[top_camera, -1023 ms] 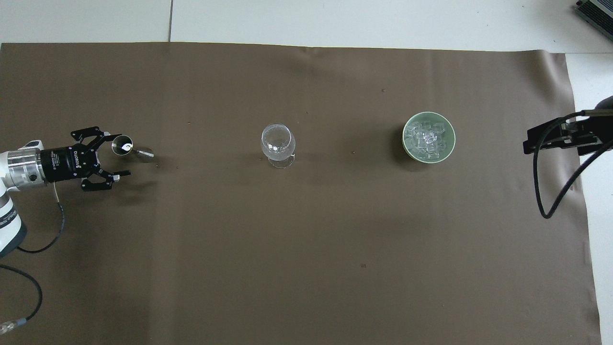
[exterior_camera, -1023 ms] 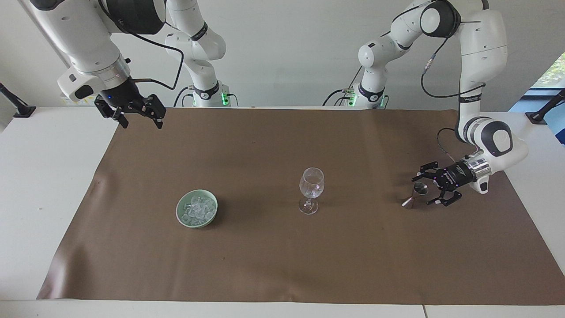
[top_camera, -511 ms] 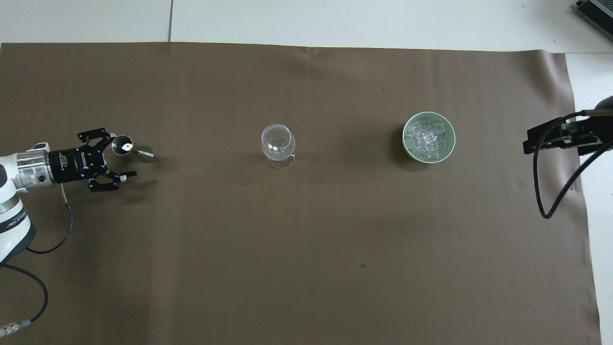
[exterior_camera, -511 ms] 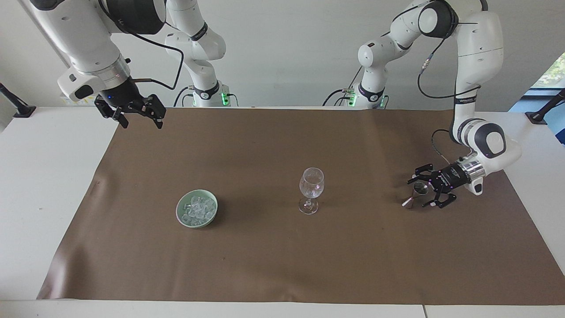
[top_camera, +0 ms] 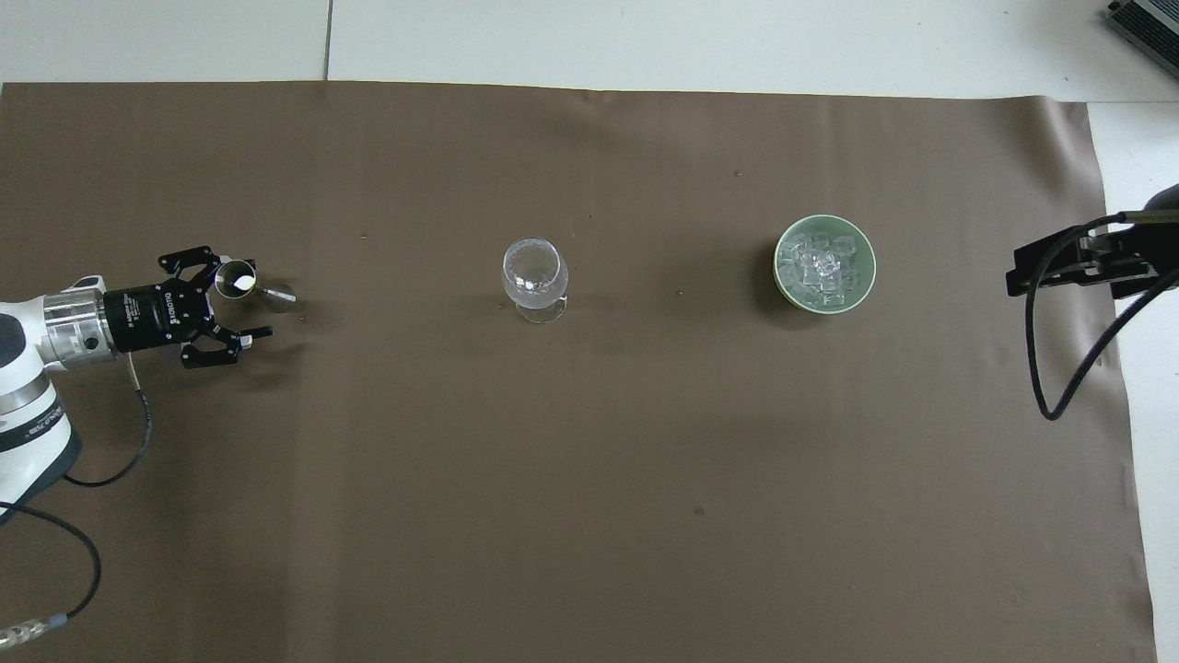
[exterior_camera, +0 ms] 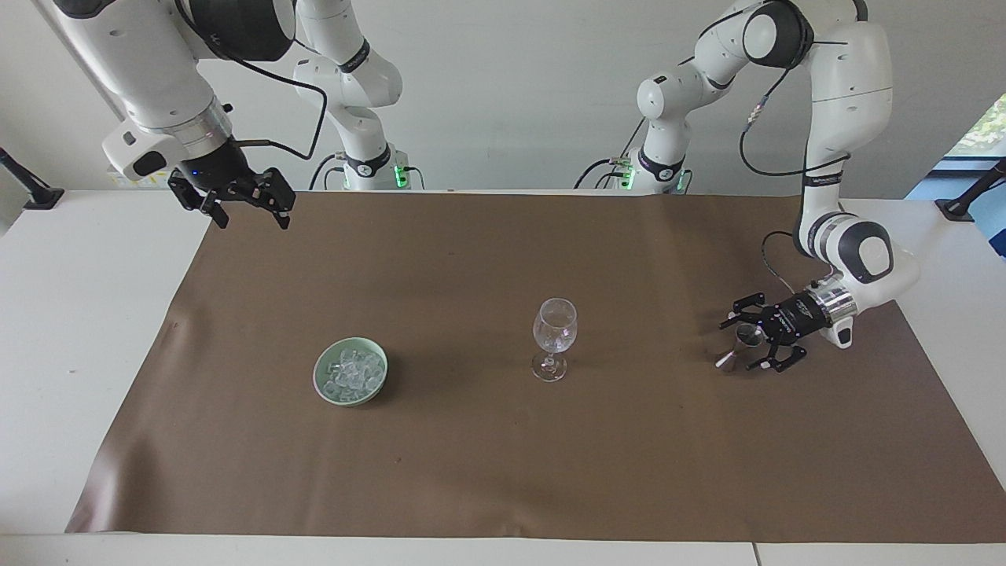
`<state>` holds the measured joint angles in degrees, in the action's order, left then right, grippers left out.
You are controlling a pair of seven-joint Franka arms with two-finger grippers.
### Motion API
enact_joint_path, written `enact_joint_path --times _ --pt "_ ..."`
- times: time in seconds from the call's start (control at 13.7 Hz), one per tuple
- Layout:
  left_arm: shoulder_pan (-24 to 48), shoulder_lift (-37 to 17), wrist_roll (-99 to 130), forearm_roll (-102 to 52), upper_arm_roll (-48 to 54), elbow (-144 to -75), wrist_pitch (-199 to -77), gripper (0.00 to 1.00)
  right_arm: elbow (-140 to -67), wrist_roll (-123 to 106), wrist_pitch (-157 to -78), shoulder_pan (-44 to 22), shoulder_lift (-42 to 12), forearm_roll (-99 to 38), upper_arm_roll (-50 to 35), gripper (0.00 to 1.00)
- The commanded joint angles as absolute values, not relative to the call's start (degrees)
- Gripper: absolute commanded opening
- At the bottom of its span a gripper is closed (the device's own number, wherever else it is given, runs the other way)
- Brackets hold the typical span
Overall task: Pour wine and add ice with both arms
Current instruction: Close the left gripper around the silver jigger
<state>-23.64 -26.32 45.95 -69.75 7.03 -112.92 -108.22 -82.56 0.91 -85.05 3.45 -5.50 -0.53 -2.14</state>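
Observation:
A small metal jigger [exterior_camera: 737,348] [top_camera: 238,280] stands on the brown mat toward the left arm's end. My left gripper [exterior_camera: 740,345] [top_camera: 239,296] is low at the mat and open. Its fingers reach to either side of the jigger's cup without closing on it. A clear wine glass [exterior_camera: 555,327] [top_camera: 534,273] stands upright mid-table. Ice [exterior_camera: 351,373] [top_camera: 822,265] is heaped in a pale green bowl [exterior_camera: 322,364] [top_camera: 780,269] toward the right arm's end. My right gripper [exterior_camera: 250,222] waits open, raised over the mat's corner by its base. No wine shows.
A brown mat [exterior_camera: 503,472] [top_camera: 589,460] covers most of the white table [exterior_camera: 86,314]. A black cable [top_camera: 1059,368] hangs from the right arm over the mat's edge.
My left gripper has slid along the mat toward the jigger, so its open fingers now flank the cup. The right arm, glass and bowl have not moved.

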Motion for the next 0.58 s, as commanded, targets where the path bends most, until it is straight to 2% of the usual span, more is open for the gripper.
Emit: enact_joint_path --times 0.0,0.07,0.29,0.51 --pt "-22.94 -25.58 46.14 -71.19 6.77 -114.17 -109.07 1.0 -83.85 -0.09 -85.96 3.43 -4.66 -1.67 -1.58 1.0" --pt "-22.94 -25.58 46.14 -71.28 6.85 -114.17 -108.9 0.99 -83.85 -0.09 -85.96 3.43 -4.66 -1.67 -1.58 1.0" --pt "-22.94 -25.58 46.05 -71.28 6.86 -114.08 -108.63 0.86 -83.85 -0.09 -85.96 3.43 -4.66 -1.67 -1.58 1.0" --pt "-23.03 -25.58 46.05 -71.37 6.86 -114.17 -108.63 0.77 -83.85 -0.09 -85.96 3.43 -4.66 -1.67 -1.58 1.0"
